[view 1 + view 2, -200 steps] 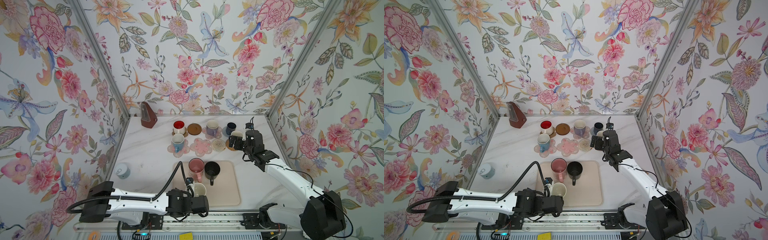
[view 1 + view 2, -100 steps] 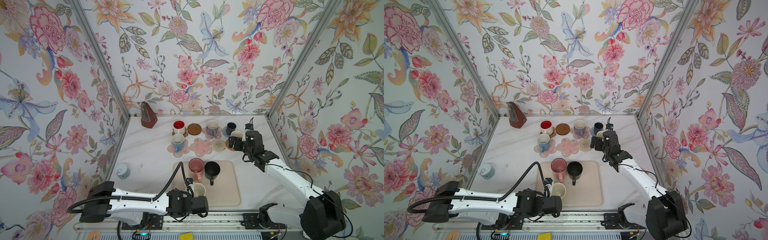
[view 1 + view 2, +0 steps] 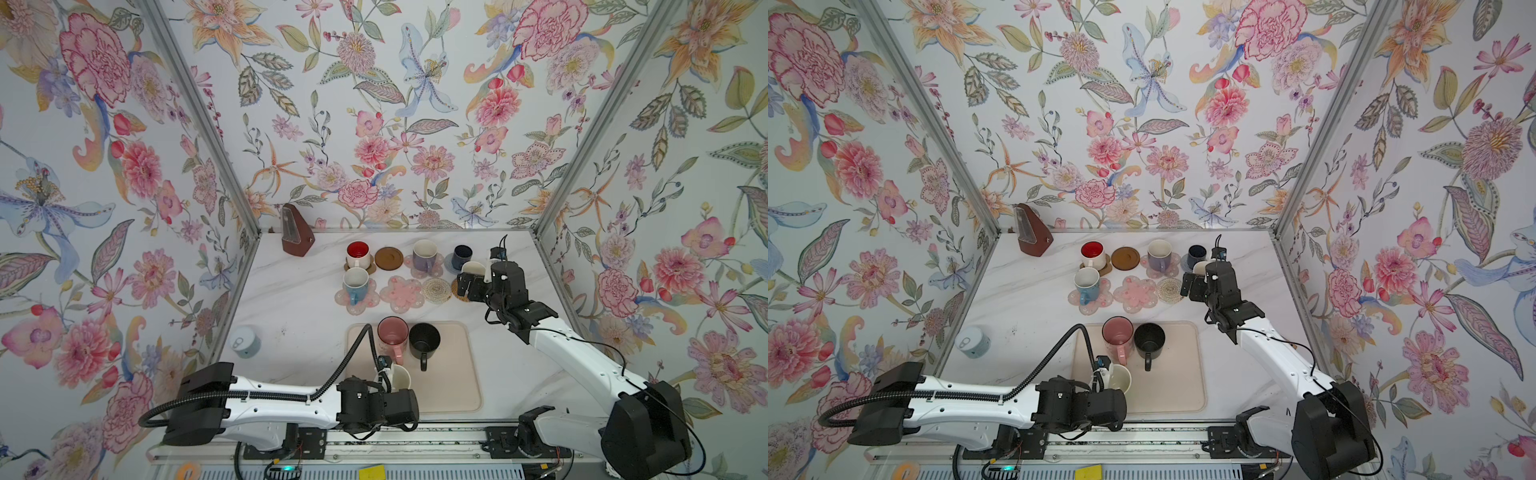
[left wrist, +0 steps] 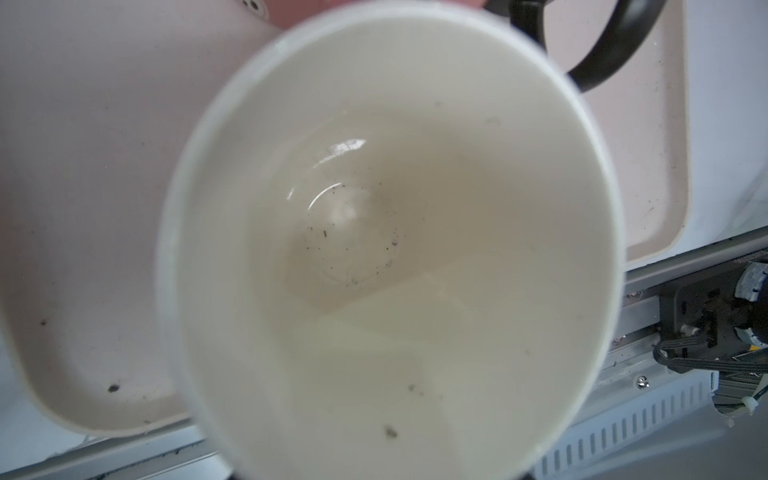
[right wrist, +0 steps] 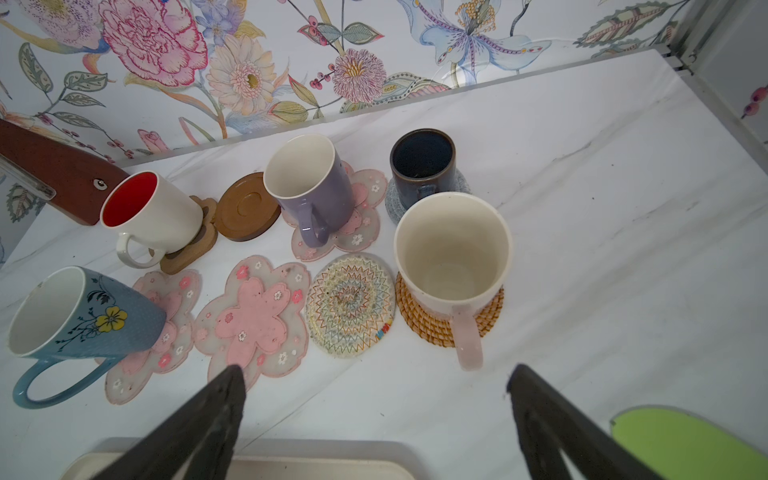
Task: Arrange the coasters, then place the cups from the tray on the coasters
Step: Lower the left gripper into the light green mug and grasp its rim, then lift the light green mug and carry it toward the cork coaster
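Observation:
On the beige tray (image 3: 451, 374) stand a pink cup (image 3: 392, 336), a black cup (image 3: 424, 340) and a pale cup (image 3: 401, 376). My left gripper (image 3: 388, 384) is right at the pale cup, whose inside (image 4: 395, 249) fills the left wrist view and hides the jaws. Behind the tray, the red-inside cup (image 3: 358, 254), lavender cup (image 3: 424, 253), navy cup (image 3: 462, 255), blue cup (image 3: 355, 282) and the cream cup with a pink handle (image 5: 453, 253) each stand on a coaster. My right gripper (image 5: 374, 374) is open and empty just in front of the cream cup.
Three coasters are bare: the dark brown disc (image 3: 389, 258), a pink flower (image 3: 401, 294) and the white woven one (image 3: 436, 290). A brown metronome (image 3: 296, 230) stands at the back left. A small white can (image 3: 245, 341) sits by the left wall.

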Controlling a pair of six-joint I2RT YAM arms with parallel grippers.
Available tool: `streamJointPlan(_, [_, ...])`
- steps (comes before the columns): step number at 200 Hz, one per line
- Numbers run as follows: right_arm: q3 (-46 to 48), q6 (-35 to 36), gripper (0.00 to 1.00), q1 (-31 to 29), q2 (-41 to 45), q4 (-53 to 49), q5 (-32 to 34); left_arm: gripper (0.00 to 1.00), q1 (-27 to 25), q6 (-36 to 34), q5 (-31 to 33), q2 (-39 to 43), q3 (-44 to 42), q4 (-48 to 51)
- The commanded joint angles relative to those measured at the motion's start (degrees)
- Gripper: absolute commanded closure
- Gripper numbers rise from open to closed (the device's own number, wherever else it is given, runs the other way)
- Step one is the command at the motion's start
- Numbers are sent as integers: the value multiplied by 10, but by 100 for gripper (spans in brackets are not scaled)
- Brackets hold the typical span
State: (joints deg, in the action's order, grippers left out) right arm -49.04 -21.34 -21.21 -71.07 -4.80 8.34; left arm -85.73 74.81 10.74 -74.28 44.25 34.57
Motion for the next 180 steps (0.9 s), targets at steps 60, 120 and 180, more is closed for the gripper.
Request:
streamJointPlan(60, [3, -6, 1, 4, -1, 11, -6, 74, 8, -15, -24, -8, -4, 29])
streamJointPlan(120, [5, -12, 1, 3, -6, 16, -10, 100, 8, -10, -15, 29, -14, 56])
streamJointPlan(180, [0, -11, 1, 3, -6, 15, -10, 100, 7, 1, 19, 87, -7, 116])
